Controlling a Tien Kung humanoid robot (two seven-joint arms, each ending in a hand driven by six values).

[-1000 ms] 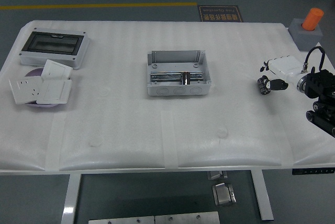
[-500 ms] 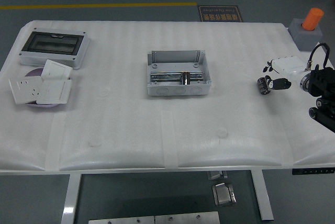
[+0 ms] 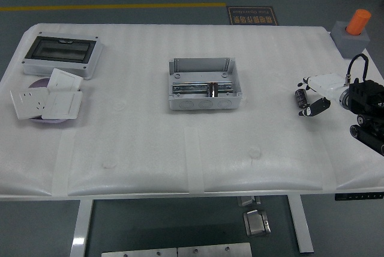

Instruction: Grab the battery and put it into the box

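Observation:
The battery (image 3: 299, 96), a small dark cylinder, lies on the white table (image 3: 180, 149) at the right. My right hand (image 3: 309, 93) comes in from the right edge and sits right beside it, open. One dark finger (image 3: 317, 106) reaches below the battery, and other fingertips (image 3: 304, 81) sit above it. Whether they touch the battery is unclear. The box (image 3: 205, 84), grey and open-topped with a metal rail inside, stands at the table's middle, well left of the hand. My left arm is out of view.
A grey enclosure with a dark clear lid (image 3: 60, 56) stands at the back left. In front of it, white socket plates (image 3: 45, 101) lie on a purple disc. An orange cylinder on a grey block (image 3: 355, 30) sits at the back right corner.
My right hand has turned at the wrist, and its dark finger has dropped from beside the battery to below it. The battery has shifted slightly left.

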